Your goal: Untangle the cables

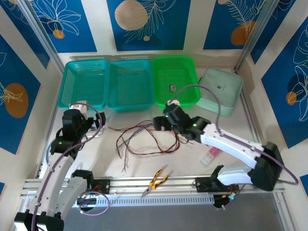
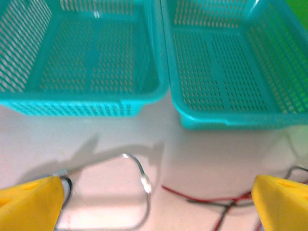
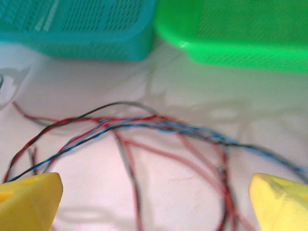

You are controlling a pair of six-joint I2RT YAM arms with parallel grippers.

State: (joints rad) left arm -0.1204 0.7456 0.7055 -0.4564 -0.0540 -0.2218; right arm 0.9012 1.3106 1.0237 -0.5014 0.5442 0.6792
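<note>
The right gripper [image 3: 154, 204] hangs with its yellow fingers [image 3: 29, 202] spread wide and nothing between them, nose down over the right end of the cables [image 3: 144, 125], where red, black and blue strands twist round one another. From above, that arm reaches in from the right, wrist bent toward the middle of the table [image 1: 187, 163], gripper [image 1: 162, 123] at the edge of the tangle [image 1: 144, 139]. This looks like the approach before a first pinch: nothing is separated yet, and the next move calls for dropping onto one strand alone (the twisted blue pair looks hard to take singly) and drawing it clear. The left gripper [image 2: 154, 204] is equally wide and empty, high near the left end of the wires [image 2: 211, 199], its arm folded upright with the wrist turned right [image 1: 97, 123]. Beyond lie two teal baskets [image 1: 83, 83] and a green one [image 1: 175, 79]; pliers [image 1: 156, 182] lie at the near rail.
</note>
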